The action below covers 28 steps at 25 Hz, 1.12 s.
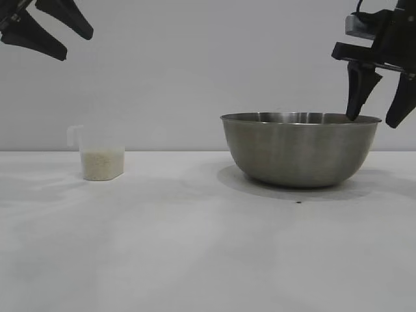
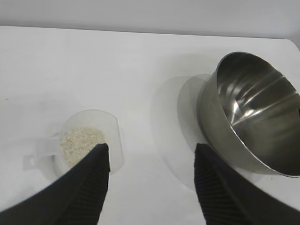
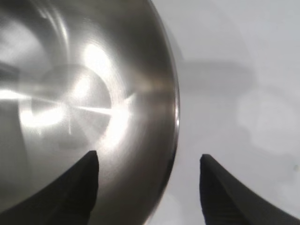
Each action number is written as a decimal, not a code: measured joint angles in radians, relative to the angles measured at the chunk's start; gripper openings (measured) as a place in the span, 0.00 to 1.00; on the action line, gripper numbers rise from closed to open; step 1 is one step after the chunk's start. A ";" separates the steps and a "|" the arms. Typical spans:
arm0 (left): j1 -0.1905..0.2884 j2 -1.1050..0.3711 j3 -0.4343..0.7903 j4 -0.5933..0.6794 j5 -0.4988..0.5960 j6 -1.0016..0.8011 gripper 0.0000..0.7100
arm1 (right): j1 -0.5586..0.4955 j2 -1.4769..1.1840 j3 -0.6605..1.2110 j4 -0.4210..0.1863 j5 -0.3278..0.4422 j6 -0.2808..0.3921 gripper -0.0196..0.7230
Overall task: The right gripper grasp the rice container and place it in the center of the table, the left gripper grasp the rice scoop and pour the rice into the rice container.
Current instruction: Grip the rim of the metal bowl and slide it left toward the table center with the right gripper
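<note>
The rice container (image 1: 299, 151), a large steel bowl, stands right of the middle of the white table (image 1: 195, 247). My right gripper (image 1: 374, 120) hangs open over its right rim, one finger inside the bowl and the other outside. The right wrist view shows the rim of the rice container (image 3: 93, 93) running between the spread fingers of that gripper (image 3: 149, 154), touching neither. The rice scoop (image 1: 101, 159), a small translucent cup, stands at the left with rice (image 1: 102, 164) in it. My left gripper (image 1: 77, 44) is open, high at the upper left, well above the rice scoop (image 2: 89, 140).
A tiny dark speck (image 1: 298, 201) lies on the table in front of the bowl. A plain pale wall closes the back. The left wrist view shows the bowl (image 2: 253, 112) and bare table between it and the scoop.
</note>
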 joint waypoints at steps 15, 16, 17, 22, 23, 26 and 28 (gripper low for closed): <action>0.000 0.000 0.000 0.000 0.000 -0.002 0.54 | 0.000 0.075 0.000 0.096 -0.053 0.002 0.34; 0.000 0.000 0.000 0.000 0.000 -0.002 0.54 | 0.000 0.077 0.000 0.097 -0.053 0.002 0.29; 0.000 0.000 0.000 0.000 0.000 -0.002 0.54 | 0.000 0.077 0.000 0.097 -0.053 0.002 0.26; 0.000 0.000 0.000 0.000 0.000 -0.002 0.54 | 0.000 0.077 0.000 0.098 -0.053 0.002 0.23; 0.000 0.000 0.000 0.000 0.000 -0.002 0.54 | 0.000 0.077 0.000 0.098 -0.053 0.002 0.25; 0.000 0.000 0.000 0.000 0.000 -0.002 0.54 | 0.000 0.077 0.000 0.099 -0.053 0.002 0.18; 0.000 0.000 0.000 0.000 0.000 -0.002 0.54 | 0.000 0.077 0.000 0.101 -0.055 0.004 0.15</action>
